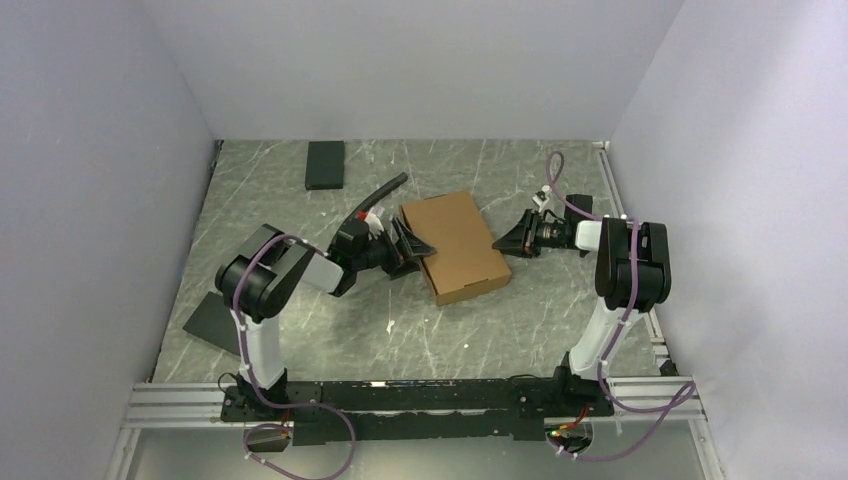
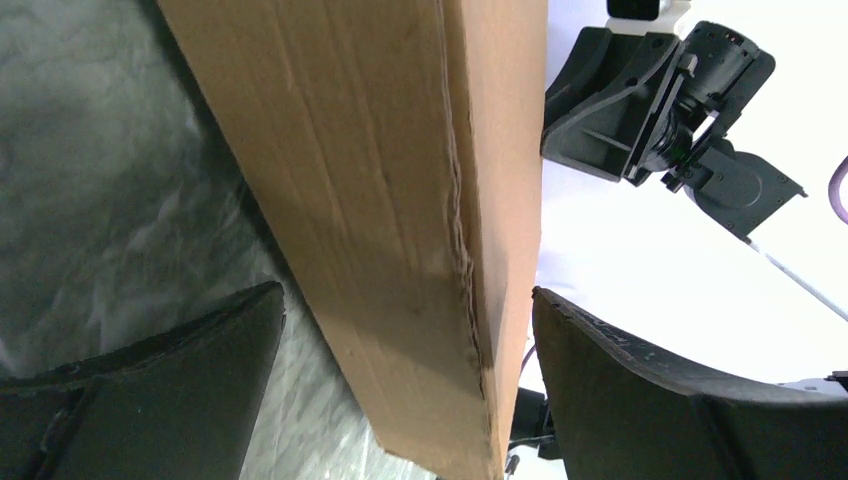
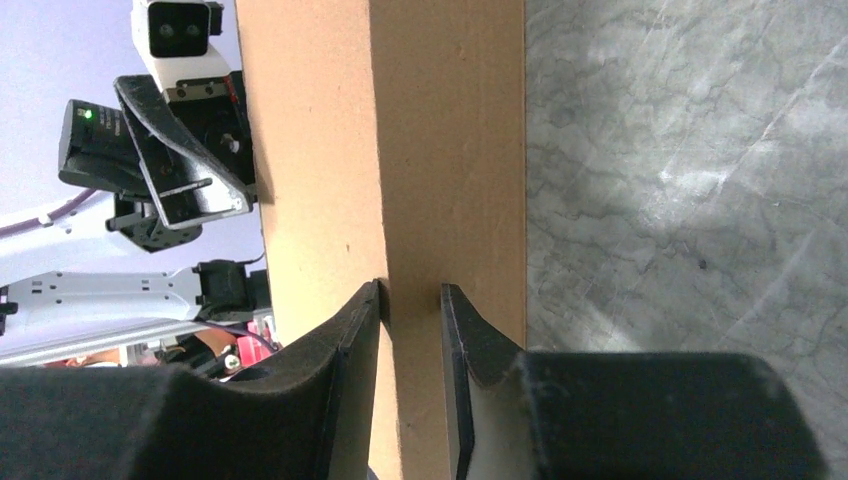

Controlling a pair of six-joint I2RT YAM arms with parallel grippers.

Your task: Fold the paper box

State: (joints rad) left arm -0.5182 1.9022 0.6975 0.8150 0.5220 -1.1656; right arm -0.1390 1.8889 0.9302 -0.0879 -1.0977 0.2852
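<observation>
Left pincer: fingers spread wide, straddling one side edge of the paper box without clamping it. Right pincer: fingers parted by a narrow gap, gripping nothing, tips at the opposite side wall of the paper box; contact cannot be told. The paper box lies flat on the surface between both pincers, with a black block well beyond the left pincer.

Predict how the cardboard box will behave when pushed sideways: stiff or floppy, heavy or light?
Probably fairly stiff: the box looks closed, with flat walls. Likely light, being plain cardboard. It may slide on the smooth table.
</observation>
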